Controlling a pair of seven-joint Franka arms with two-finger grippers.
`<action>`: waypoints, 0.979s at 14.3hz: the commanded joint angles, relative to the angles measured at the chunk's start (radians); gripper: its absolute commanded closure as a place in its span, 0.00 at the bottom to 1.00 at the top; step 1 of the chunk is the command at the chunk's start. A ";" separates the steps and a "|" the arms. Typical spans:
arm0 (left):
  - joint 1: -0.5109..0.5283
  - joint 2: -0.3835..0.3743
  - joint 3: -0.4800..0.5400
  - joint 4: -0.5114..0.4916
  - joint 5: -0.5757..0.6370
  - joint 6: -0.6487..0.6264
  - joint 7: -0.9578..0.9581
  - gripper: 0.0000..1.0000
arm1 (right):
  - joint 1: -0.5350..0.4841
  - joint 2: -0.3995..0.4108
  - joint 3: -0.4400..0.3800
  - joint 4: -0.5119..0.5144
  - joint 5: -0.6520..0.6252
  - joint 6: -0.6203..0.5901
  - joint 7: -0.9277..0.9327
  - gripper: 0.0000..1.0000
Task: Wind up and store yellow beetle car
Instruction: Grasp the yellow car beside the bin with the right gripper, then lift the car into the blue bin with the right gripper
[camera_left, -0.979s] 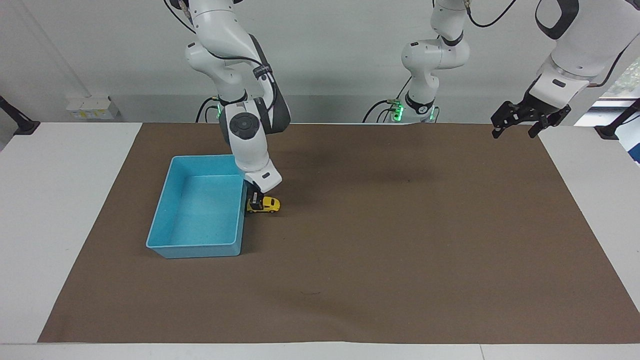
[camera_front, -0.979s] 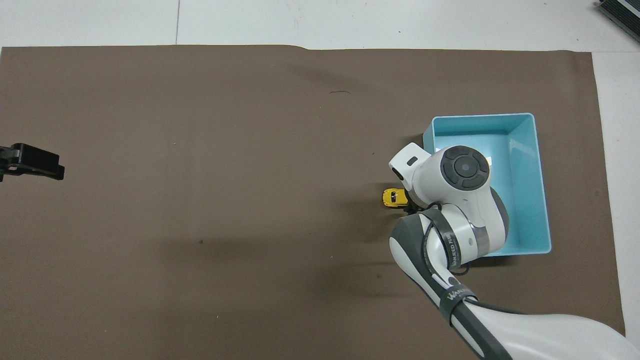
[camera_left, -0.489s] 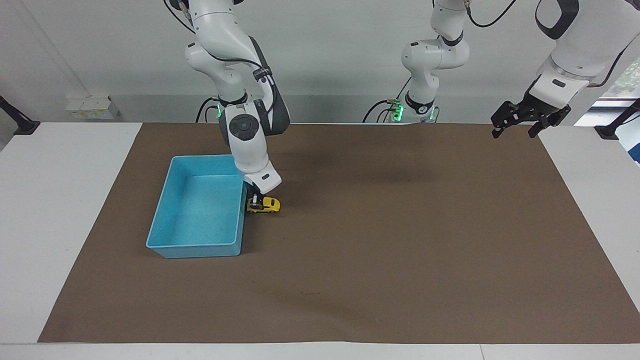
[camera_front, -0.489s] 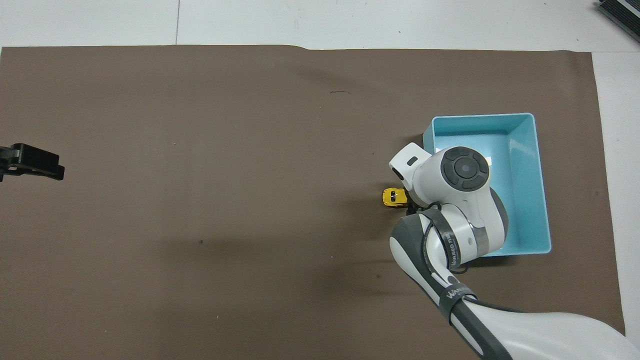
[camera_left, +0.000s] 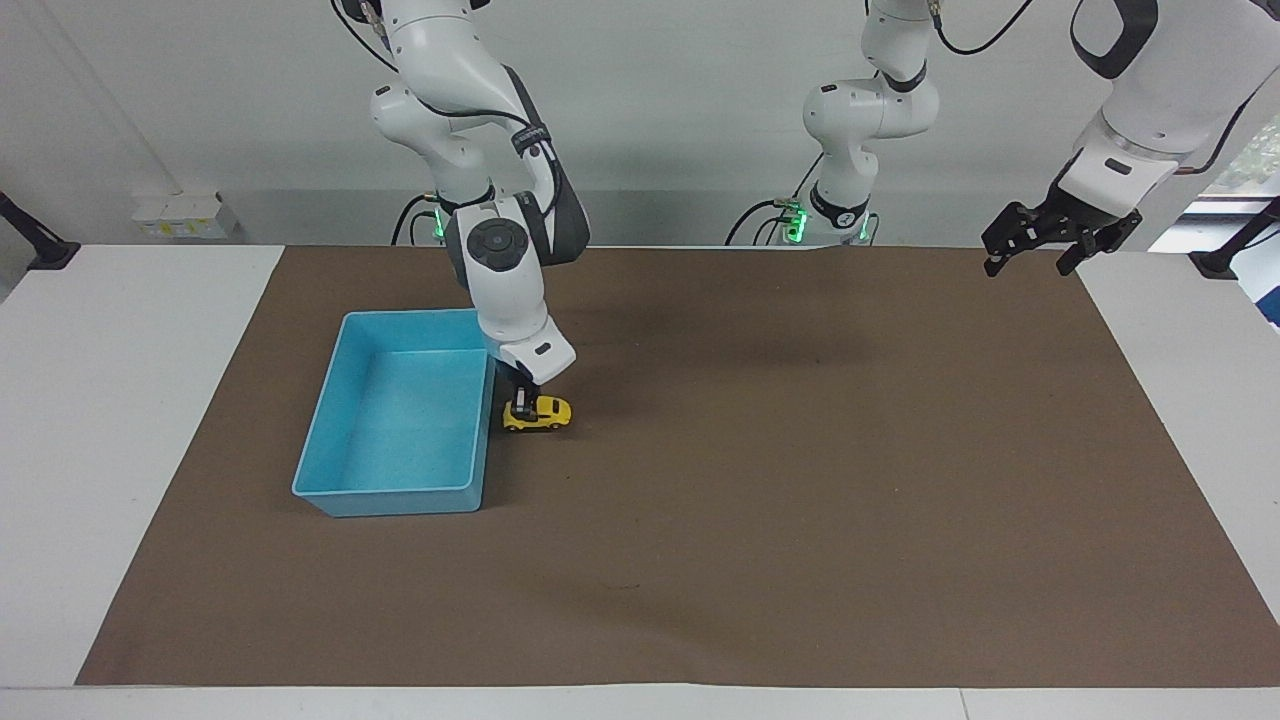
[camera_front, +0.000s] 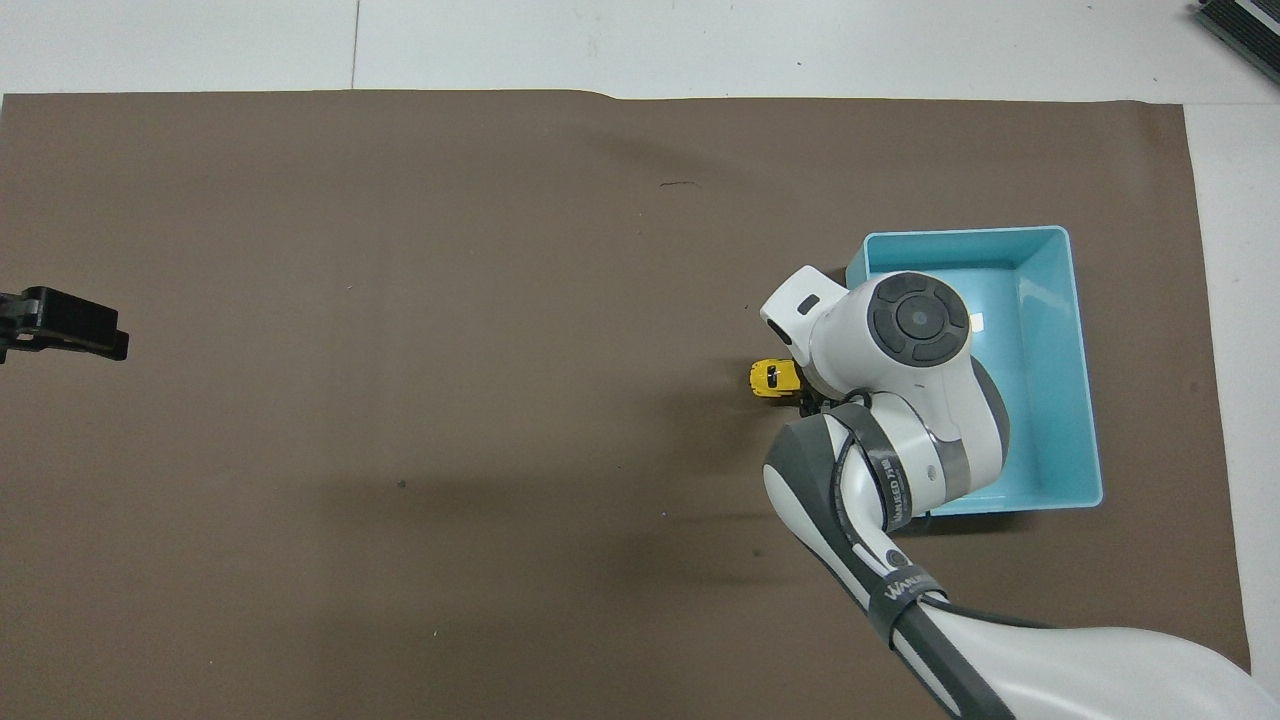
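Since a second ago the car (camera_left: 538, 413) and the right gripper (camera_left: 521, 407) have shifted together over the mat (camera_left: 800, 480), away from the bin (camera_left: 345, 400) and toward the left arm's end of the table, so a small strip of mat now shows between car and bin wall. Clamped on the car's bin-side end, the right gripper's fingers pinch it from above while its wheels hang just off the mat. From overhead the car (camera_front: 772, 379) sticks out from under the right arm's wrist, which hides the gripper itself. The bin (camera_front: 1060, 300) sits at the right arm's end of the table, just beside the car. Off at the other end, the left gripper (camera_left: 1035, 242) waits high over the mat's edge, its fingers spread apart (camera_front: 62, 322).
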 joint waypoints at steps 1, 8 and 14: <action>0.018 -0.007 -0.008 0.008 -0.014 -0.020 -0.001 0.00 | -0.001 -0.020 0.001 0.084 0.002 -0.127 -0.012 1.00; 0.018 -0.007 -0.010 0.008 -0.014 -0.020 -0.001 0.00 | -0.053 -0.121 -0.017 0.144 -0.012 -0.322 -0.051 1.00; 0.018 -0.007 -0.010 0.008 -0.014 -0.020 -0.001 0.00 | -0.220 -0.129 -0.017 0.103 -0.012 -0.304 -0.301 1.00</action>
